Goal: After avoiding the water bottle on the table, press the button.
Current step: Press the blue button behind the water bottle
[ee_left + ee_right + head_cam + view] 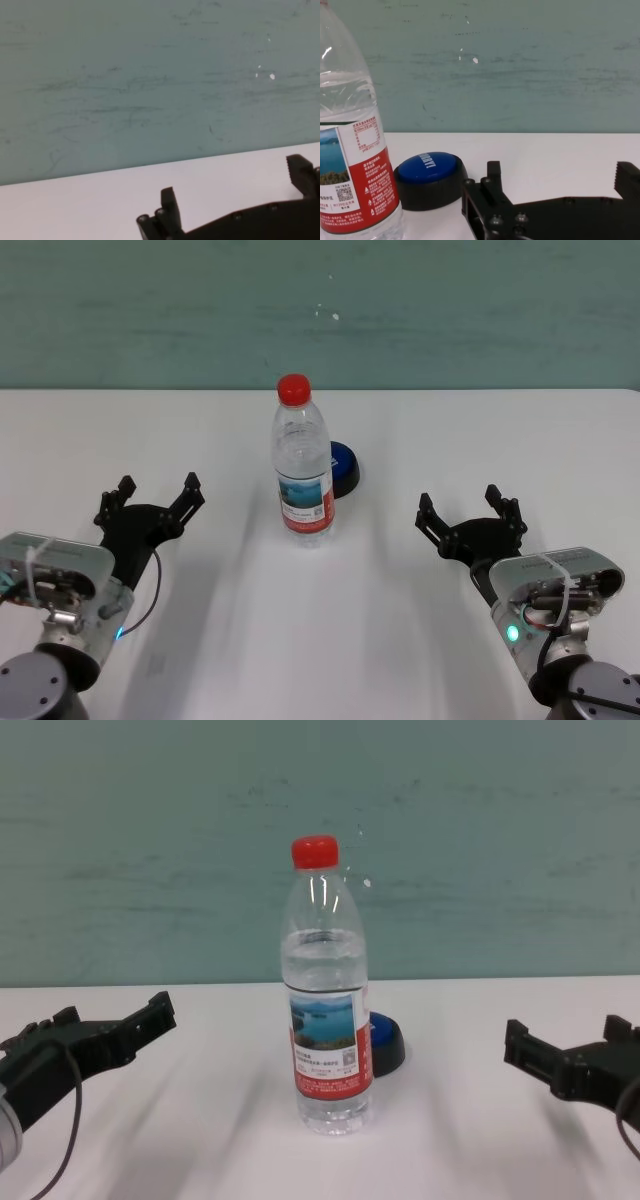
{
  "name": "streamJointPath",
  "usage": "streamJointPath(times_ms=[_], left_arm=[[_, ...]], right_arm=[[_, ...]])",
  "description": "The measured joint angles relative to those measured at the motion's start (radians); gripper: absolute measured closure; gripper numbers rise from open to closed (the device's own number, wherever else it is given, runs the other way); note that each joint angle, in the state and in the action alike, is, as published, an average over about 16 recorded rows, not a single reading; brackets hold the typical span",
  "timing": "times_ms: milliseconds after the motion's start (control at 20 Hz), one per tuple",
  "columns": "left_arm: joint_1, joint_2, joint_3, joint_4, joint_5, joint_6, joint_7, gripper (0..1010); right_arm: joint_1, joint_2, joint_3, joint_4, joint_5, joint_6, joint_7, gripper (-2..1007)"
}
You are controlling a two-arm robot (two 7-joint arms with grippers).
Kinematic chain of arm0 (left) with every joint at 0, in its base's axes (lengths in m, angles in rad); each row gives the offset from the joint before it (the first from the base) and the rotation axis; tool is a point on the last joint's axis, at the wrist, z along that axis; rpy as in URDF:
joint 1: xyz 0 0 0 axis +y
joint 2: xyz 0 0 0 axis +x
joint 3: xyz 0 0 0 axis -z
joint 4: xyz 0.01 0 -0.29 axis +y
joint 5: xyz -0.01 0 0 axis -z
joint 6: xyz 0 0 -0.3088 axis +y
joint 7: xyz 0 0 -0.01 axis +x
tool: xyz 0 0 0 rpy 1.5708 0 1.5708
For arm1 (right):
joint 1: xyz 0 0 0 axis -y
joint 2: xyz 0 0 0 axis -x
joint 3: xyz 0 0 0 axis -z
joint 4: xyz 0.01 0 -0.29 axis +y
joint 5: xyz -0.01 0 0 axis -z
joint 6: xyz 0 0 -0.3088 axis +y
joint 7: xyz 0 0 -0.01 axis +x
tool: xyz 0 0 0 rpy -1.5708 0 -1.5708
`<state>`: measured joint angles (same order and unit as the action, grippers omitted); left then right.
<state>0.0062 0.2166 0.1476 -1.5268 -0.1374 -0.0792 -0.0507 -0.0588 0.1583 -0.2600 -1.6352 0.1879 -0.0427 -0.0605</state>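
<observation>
The water bottle (pixel 302 465) stands upright in the middle of the white table (pixel 400 640), clear with a red cap and a lake label; it also shows in the chest view (pixel 328 1000) and the right wrist view (pixel 350 150). The blue button (pixel 343 467) sits just behind the bottle to its right, partly hidden by it; it shows in the right wrist view (pixel 431 178) and chest view (pixel 386 1042). My left gripper (pixel 155 500) is open and empty, left of the bottle. My right gripper (pixel 470 515) is open and empty, right of the bottle and nearer than the button.
A teal-green wall (pixel 320 310) runs behind the table's far edge. The tabletop holds nothing else besides the bottle and button.
</observation>
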Motion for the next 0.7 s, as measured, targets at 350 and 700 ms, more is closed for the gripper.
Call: streamJointPath(times_ms=[350,700], left_arm=[[0.000,0.000,0.000,0.000,0.000,0.000,0.000,0],[0.000,0.000,0.000,0.000,0.000,0.000,0.000,0]], right_arm=[[0.000,0.000,0.000,0.000,0.000,0.000,0.000,1],[0.000,0.000,0.000,0.000,0.000,0.000,0.000,1]])
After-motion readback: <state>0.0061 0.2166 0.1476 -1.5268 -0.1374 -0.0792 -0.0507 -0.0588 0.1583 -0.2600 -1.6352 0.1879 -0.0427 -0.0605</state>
